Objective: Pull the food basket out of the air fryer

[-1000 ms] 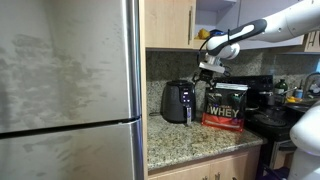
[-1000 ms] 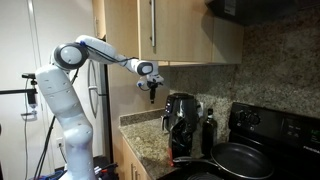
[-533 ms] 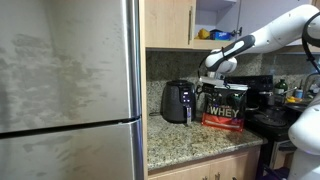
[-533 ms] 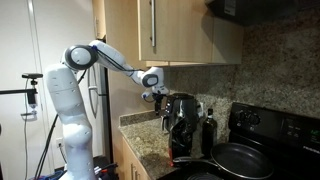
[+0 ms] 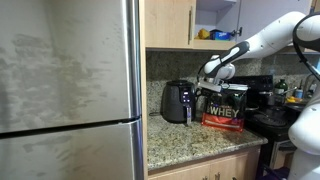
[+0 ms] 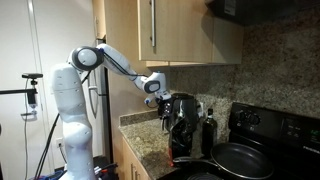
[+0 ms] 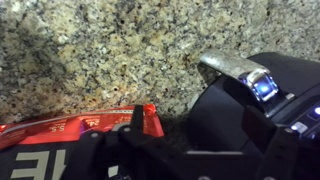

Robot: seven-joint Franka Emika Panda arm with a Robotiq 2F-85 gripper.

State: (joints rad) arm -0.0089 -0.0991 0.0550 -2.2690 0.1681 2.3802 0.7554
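- Wrist view: speckled granite (image 7: pixel 100 45) over most of the picture ahead of the pincer (image 5: pixel 203 90). Red-labelled WHEY bag (image 7: pixel 70 128) low on one side, a glossy black shape (image 7: pixel 262 105) with a silvery tab on the other. Cannot say for sure what that shape is.
- Well away, beyond the appliance from the pincer: the steel fridge (image 5: pixel 70 90). Of no concern for this step.
- Sloping down to the pincer from above: the white arm (image 5: pixel 262 36). Keep it high enough to clear the bag.
- Below the pincer: the countertop (image 5: pixel 190 145), carrying appliance and bag side by side.
- Just beside and slightly below the pincer: the air fryer (image 5: pixel 176 98), upright, near but with no contact visible. Looks light and probably apt to slide with its drawer, so pull slowly.
- Lower again: the food basket (image 5: pixel 181 114), seated fully in the fryer's lower front, not yet drawn out.
- Jutting from that front, below the pincer: the handle (image 5: pixel 188 112). Drop to its height, set the jaws either side, close squarely, then draw straight out along the drawer's line without lifting or twisting. Mind the bag close by.
- Seen also by the fryer's upper front (image 6: pixel 165 101): no hold on anything. The jaws are fully open.
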